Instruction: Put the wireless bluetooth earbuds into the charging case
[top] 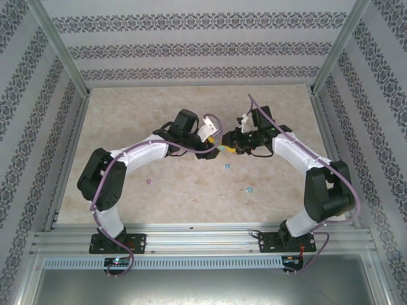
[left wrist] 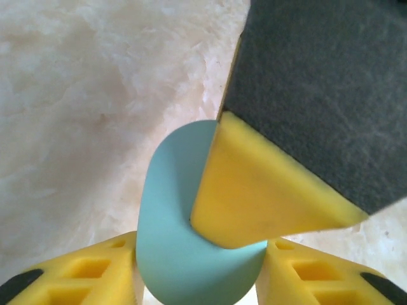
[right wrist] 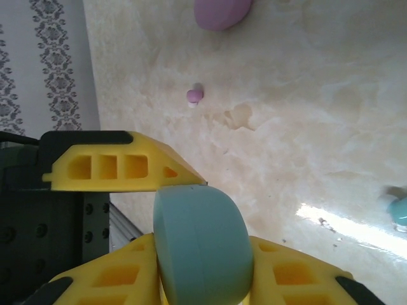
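Observation:
A light blue oval charging case [left wrist: 175, 248] [right wrist: 200, 244] is held above the table between both arms, closed as far as I can see. My left gripper [left wrist: 200, 257] [top: 213, 147] is opening around it, and my right gripper [right wrist: 203, 260] [top: 231, 146] is shut on it from the other side. One right finger [left wrist: 267, 190] lies across the case. On the table lie a pale pink earbud [right wrist: 194, 95] [top: 149, 182] and two light blue earbuds [top: 226, 167] [top: 249, 189]; one blue earbud [right wrist: 397, 206] sits at the frame edge. A second pink earbud is out of view.
A pink oval case [right wrist: 219, 13] lies on the marble-patterned table beyond the pink earbud. Patterned walls [top: 191, 51] and an aluminium frame [top: 203, 238] enclose the table on all sides. Both arms arch inward and meet at the table's centre.

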`<move>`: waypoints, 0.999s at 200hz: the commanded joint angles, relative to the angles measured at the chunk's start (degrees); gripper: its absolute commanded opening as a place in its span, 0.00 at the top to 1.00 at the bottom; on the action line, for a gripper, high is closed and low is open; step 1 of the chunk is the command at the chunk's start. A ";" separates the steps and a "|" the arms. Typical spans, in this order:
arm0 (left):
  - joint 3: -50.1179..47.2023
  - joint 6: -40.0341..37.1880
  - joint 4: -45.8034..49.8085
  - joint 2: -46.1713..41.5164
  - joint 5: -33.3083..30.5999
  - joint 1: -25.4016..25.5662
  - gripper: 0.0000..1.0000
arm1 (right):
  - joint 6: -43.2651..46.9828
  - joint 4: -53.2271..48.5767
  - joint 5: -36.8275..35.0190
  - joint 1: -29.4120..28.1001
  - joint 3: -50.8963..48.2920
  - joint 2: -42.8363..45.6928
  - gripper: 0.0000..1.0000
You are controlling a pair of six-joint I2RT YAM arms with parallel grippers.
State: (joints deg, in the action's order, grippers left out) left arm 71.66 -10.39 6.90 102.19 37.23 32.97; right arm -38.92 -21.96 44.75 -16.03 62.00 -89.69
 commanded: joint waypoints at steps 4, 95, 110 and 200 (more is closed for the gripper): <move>-2.62 1.87 -3.63 -5.07 -1.42 -1.39 0.32 | -4.07 4.13 3.48 -0.37 0.67 2.47 0.76; -20.72 2.22 -14.32 -26.50 -11.16 -2.05 0.10 | -18.58 10.57 9.56 -4.03 6.58 2.02 0.78; -23.19 4.75 -18.45 -28.58 -6.58 -3.56 0.13 | -23.29 15.55 11.36 -5.29 6.23 1.46 0.78; -27.01 30.61 -61.57 -16.95 21.48 -16.67 0.33 | -27.62 16.77 13.39 -6.91 6.14 4.08 0.78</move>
State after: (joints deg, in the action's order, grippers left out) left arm 40.51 12.16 -42.59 82.28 49.04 17.02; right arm -64.64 -7.01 56.49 -22.65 67.72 -87.92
